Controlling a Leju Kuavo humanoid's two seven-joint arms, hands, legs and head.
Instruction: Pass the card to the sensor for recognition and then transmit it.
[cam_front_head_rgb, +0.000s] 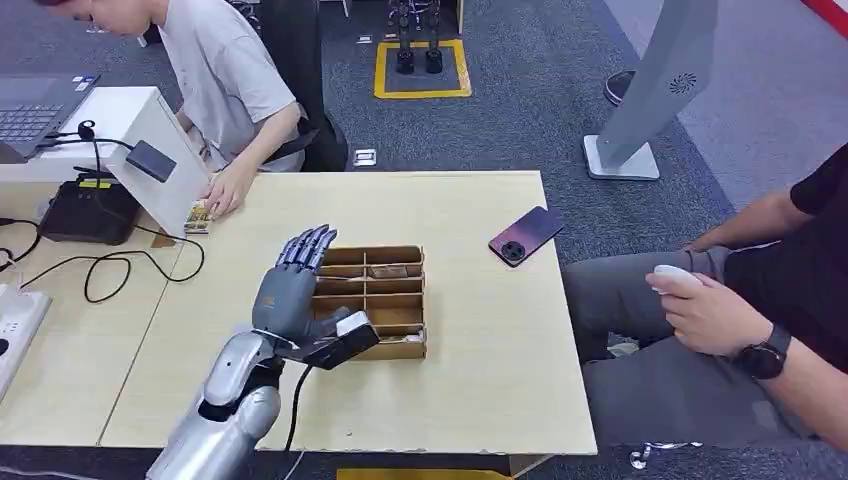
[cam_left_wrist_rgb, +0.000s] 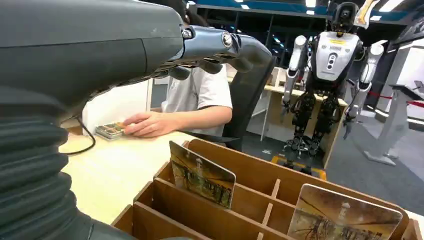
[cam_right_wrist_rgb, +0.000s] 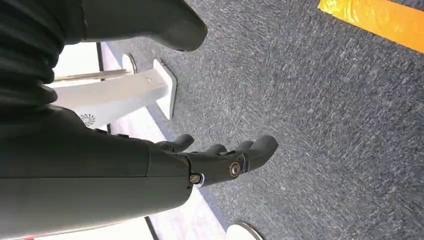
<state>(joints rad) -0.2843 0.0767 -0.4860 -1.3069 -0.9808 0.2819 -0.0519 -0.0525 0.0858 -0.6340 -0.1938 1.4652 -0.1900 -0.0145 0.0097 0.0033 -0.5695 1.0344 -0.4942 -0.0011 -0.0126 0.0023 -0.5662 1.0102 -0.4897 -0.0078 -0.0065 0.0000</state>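
Left hand (cam_front_head_rgb: 295, 285) hovered over the left edge of the cardboard organizer (cam_front_head_rgb: 372, 300) on the bench (cam_front_head_rgb: 480, 330), fingers stretched out and apart, holding nothing. In the left wrist view the fingers (cam_left_wrist_rgb: 220, 45) reached forward above the dividers, clear of the cards below. Judged as a reach toward a card, not yet a grasp.

Two cards stood on edge in the organizer's slots: a nearer card (cam_left_wrist_rgb: 201, 174) leaning against a divider, and a second card (cam_left_wrist_rgb: 345, 216) in a slot further along. Standing upright in slots probably kept their top edges free for fingers to pinch. Which one the hand was after could not be told.

Right hand (cam_right_wrist_rgb: 220, 160) hung beside the body over grey carpet (cam_right_wrist_rgb: 325, 100), fingers loosely extended, nothing in it; it had no part in the work at this point.

The sensor (cam_front_head_rgb: 150, 160), a small flat dark unit with a cable, was fixed on the side of a white box at the bench's left, well apart from the organizer. Its spot on the robot's left likely explained why the left arm did the picking.

A seated person's hand (cam_front_head_rgb: 228, 190) rested on a small stack of cards (cam_front_head_rgb: 198, 215) near the sensor. A phone (cam_front_head_rgb: 526, 236) lay on the bench right of the organizer. A second person (cam_front_head_rgb: 760, 300) sat at the right.
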